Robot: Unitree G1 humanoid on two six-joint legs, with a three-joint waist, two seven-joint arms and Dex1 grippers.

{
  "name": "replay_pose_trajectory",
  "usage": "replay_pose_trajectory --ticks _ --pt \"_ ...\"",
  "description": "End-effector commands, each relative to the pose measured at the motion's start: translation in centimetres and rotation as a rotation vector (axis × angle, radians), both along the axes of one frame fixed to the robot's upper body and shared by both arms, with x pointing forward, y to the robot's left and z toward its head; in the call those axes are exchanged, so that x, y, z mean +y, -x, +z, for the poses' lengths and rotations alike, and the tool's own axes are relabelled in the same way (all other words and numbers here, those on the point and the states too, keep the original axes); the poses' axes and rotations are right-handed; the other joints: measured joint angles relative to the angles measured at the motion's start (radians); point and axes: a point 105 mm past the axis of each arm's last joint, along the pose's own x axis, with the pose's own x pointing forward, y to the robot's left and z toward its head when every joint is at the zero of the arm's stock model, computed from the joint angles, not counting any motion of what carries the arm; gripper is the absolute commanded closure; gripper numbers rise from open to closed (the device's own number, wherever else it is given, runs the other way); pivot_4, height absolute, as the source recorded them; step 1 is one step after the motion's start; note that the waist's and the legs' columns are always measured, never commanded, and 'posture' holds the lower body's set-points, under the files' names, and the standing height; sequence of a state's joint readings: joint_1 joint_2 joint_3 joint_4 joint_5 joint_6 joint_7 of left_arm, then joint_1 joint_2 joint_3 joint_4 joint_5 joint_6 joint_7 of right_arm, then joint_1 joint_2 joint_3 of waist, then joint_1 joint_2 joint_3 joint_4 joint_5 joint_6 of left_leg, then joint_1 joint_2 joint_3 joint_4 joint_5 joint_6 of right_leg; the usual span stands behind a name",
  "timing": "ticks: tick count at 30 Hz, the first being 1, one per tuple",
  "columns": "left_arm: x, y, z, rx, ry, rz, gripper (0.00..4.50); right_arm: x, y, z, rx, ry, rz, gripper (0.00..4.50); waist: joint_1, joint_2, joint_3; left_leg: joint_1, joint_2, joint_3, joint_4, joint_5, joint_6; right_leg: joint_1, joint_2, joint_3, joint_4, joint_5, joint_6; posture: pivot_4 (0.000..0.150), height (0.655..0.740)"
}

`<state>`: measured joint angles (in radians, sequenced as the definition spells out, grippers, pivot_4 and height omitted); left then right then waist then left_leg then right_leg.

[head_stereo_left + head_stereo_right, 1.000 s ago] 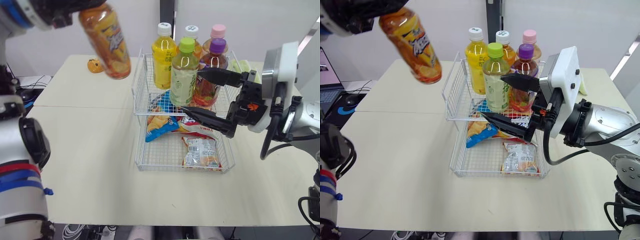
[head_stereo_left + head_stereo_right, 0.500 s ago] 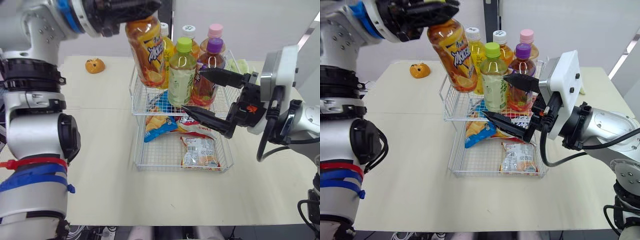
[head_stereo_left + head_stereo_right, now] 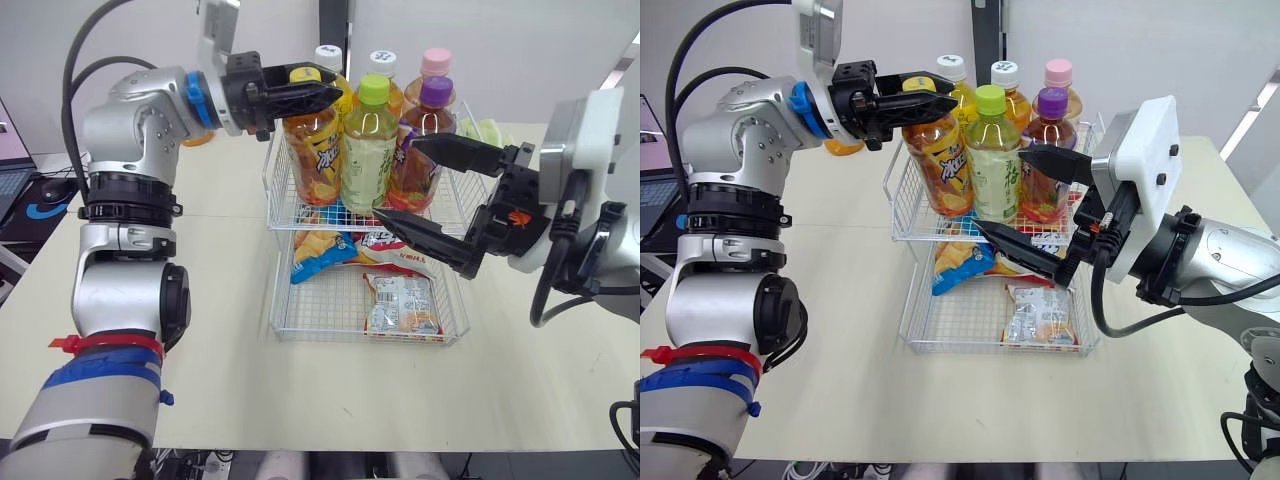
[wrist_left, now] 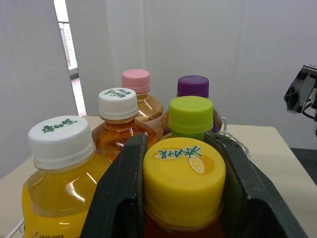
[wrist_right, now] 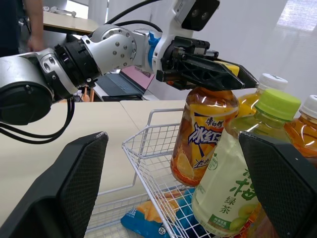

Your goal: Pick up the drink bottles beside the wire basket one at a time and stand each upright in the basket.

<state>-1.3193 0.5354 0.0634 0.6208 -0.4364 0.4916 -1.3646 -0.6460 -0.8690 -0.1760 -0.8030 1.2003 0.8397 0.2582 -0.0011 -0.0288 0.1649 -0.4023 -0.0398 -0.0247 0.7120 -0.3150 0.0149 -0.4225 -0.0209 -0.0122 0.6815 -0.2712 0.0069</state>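
Orange drink bottle [image 3: 313,150] hangs in the wire basket [image 3: 272,185], its cap clamped by the left tool [image 3: 322,90].

The left arm [image 3: 125,150] was silver-grey, made of rounded segments with black ribbed rings. It had a blue band [image 3: 200,98] just behind the left gripper [image 3: 318,95], and a black cable [image 3: 78,55] looped over it. The right arm [image 3: 622,240] matched it. A white boxy housing [image 3: 577,135] sat behind the right gripper [image 3: 398,178], which had long black fingers [image 3: 455,152] with an orange mark [image 3: 512,216] at their base.

Cream table [image 3: 230,380] (white walls [image 3: 540,40])
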Motion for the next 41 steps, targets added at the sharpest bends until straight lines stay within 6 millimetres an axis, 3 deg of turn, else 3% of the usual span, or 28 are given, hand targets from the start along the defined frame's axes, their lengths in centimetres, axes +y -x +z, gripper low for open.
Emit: replay_pose_trajectory --ticks 1,2,9,14,17,19,22,24,27,30,35,41 --pt "-0.3 0.8 1.5 -0.070 0.020 -0.023 2.40 -0.3 0.5 0.8 -0.039 -0.009 -0.011 0.00 0.000 0.000 0.000 0.000 0.000 0.000 0.000 0.000 0.000 0.000 0.000 0.000 0.000 0.000 0.000 0.150 0.7400" --pt "-0.3 0.8 1.5 -0.069 0.019 -0.023 2.25 -0.4 0.5 0.9 -0.038 -0.009 -0.010 0.00 0.000 0.000 0.000 0.000 0.000 0.000 0.000 0.000 0.000 0.000 0.000 0.000 0.000 0.000 0.000 0.150 0.7400" --pt "0.6 1.3 2.4 -0.087 0.033 -0.014 0.12 -0.3 0.5 0.9 -0.035 -0.003 -0.003 0.00 0.000 0.000 0.000 0.000 0.000 0.000 0.000 0.000 0.000 0.000 0.000 0.000 0.000 0.000 0.000 0.150 0.7400" --pt "3.2 2.5 4.4 -0.090 0.085 0.030 0.05 -0.3 0.3 0.7 -0.037 0.015 -0.004 0.00 -0.004 0.000 0.000 0.001 0.000 0.000 0.000 0.000 0.000 0.000 0.000 0.000 0.000 0.000 0.000 0.150 0.7400" --pt "6.7 1.8 5.4 -0.099 0.150 0.198 0.05 -0.9 -0.3 1.0 -0.055 0.013 -0.052 0.00 -0.004 0.000 0.000 0.001 0.000 0.000 0.000 0.000 0.000 0.000 0.000 0.000 0.001 0.000 0.000 0.150 0.7400" --pt "9.2 0.8 4.7 -0.098 0.160 0.334 0.05 -1.8 -1.1 1.6 -0.078 -0.003 -0.113 0.00 -0.003 0.001 0.000 0.001 0.000 0.000 0.000 0.000 0.000 0.000 0.000 0.000 0.001 0.000 0.000 0.150 0.7400" --pt "13.9 -0.5 2.2 -0.089 0.173 0.559 0.05 -8.8 -3.5 4.2 -0.103 -0.010 -0.298 0.00 0.004 0.003 -0.001 0.002 0.000 0.001 0.000 0.000 0.000 0.001 0.000 0.000 0.001 0.000 0.000 0.150 0.7400" --pt "16.7 -1.1 -0.2 -0.075 0.171 0.695 0.05 -12.7 -4.2 4.2 -0.096 0.000 -0.400 0.00 0.012 0.002 -0.002 0.003 -0.001 0.001 0.000 0.000 0.001 0.003 -0.001 0.000 0.000 0.000 0.000 0.150 0.7400" --pt "20.2 -1.7 -4.8 -0.034 0.140 0.887 0.05 -18.1 -5.2 2.1 -0.047 -0.021 -0.540 0.00 0.023 0.001 -0.003 0.002 -0.001 0.001 0.000 0.000 0.001 0.002 -0.001 0.000 -0.001 0.000 0.000 0.150 0.7400" --pt "22.2 -1.5 -10.6 0.014 0.040 1.033 0.05 -23.6 -5.9 -2.7 0.034 -0.019 -0.701 0.00 0.025 0.000 -0.003 0.002 -0.001 0.002 0.000 0.000 0.001 0.002 -0.001 0.001 -0.001 0.001 0.001 0.150 0.7400" --pt "22.9 -0.4 -16.3 0.043 -0.056 1.148 0.05 -28.3 -6.0 -10.5 0.128 -0.006 -0.870 0.00 0.024 0.001 -0.003 0.003 0.000 0.003 -0.001 -0.001 0.001 0.002 -0.001 0.003 0.000 0.001 0.001 0.150 0.7400" --pt "22.5 0.9 -19.6 0.086 -0.059 1.187 0.05 -28.7 -6.5 -14.7 0.164 -0.036 -0.925 0.00 0.023 0.005 -0.004 0.004 0.000 0.003 -0.001 -0.001 0.001 0.002 -0.001 0.002 0.002 0.001 0.001 0.150 0.7400"
